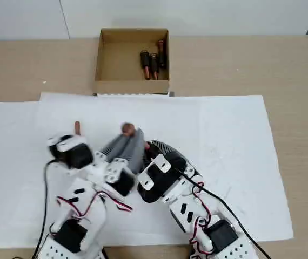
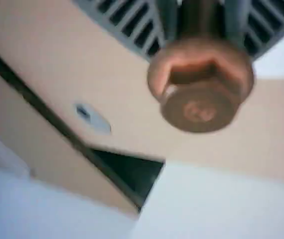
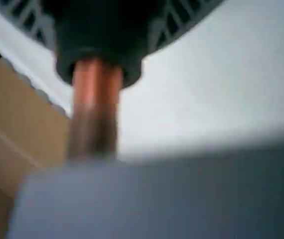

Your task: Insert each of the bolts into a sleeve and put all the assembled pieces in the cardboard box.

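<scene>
Step in hand: I judge this is the insertion; the bolt (image 2: 200,87) is going into the sleeve (image 3: 99,55) above the paper sheet (image 1: 240,162).

Left gripper (image 2: 199,20): closed on the bolt just behind its flanged hex head; the head faces my wrist camera.

Right gripper (image 3: 102,20): clamped around the black sleeve; a length of copper shaft shows out of the sleeve's end, so I take the bolt to be only partly seated.

Where the work is: both grippers meet over the paper, left of its centre and on the near side of the cardboard box (image 1: 132,85); the box sits at the far edge of the paper on the table (image 1: 294,70).

Doing it well: keep shaft and bore on one line; push along that line only, slowly; ease off if it binds; hold both grips firm until the head meets the sleeve; only then let one side go.

Arm pose: both arms reach away from the near edge and lean inward; fingertips touching or nearly so; I cannot tell which.

Also there: assembled pieces (image 1: 153,63) lie in the box's right part; a loose bolt (image 1: 77,127) stands on the paper to the left of the grippers.
</scene>
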Motion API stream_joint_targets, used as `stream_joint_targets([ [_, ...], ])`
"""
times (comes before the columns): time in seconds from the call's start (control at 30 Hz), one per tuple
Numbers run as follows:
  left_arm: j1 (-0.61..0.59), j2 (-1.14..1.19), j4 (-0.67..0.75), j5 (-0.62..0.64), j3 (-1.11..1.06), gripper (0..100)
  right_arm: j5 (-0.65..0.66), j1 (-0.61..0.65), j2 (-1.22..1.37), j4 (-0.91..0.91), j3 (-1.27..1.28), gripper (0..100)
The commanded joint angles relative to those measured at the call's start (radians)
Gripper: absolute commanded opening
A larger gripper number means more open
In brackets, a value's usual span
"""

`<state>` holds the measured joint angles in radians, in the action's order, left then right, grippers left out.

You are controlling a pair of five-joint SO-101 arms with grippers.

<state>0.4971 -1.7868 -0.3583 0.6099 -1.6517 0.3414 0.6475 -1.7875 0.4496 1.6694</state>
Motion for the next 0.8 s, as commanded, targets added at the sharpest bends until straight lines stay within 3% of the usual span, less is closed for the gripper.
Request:
stream_joint_targets([
  [0.0, 0.072, -0.008, -0.003, -0.003, -0.010, 1, 0.006, 0.007, -0.021, -0.033, 0.014, 0.3],
  [0.23, 0.141, -0.008, -0.146, -0.005, -0.031, 1, 0.008, 0.007, -0.021, -0.033, 0.000, 0.3],
  [0.4, 0.118, -0.008, -0.196, -0.009, -0.031, 2, 0.008, 0.007, -0.021, -0.033, 0.006, 0.3],
  [0.6, 0.037, -0.008, -0.198, -0.135, -0.031, 17, 0.008, 0.007, -0.021, -0.033, 0.006, 0.3],
  [0.77, -0.003, -0.008, -0.199, -0.164, 0.012, 18, 0.040, 0.007, -0.021, -0.033, 0.009, 0.3],
])
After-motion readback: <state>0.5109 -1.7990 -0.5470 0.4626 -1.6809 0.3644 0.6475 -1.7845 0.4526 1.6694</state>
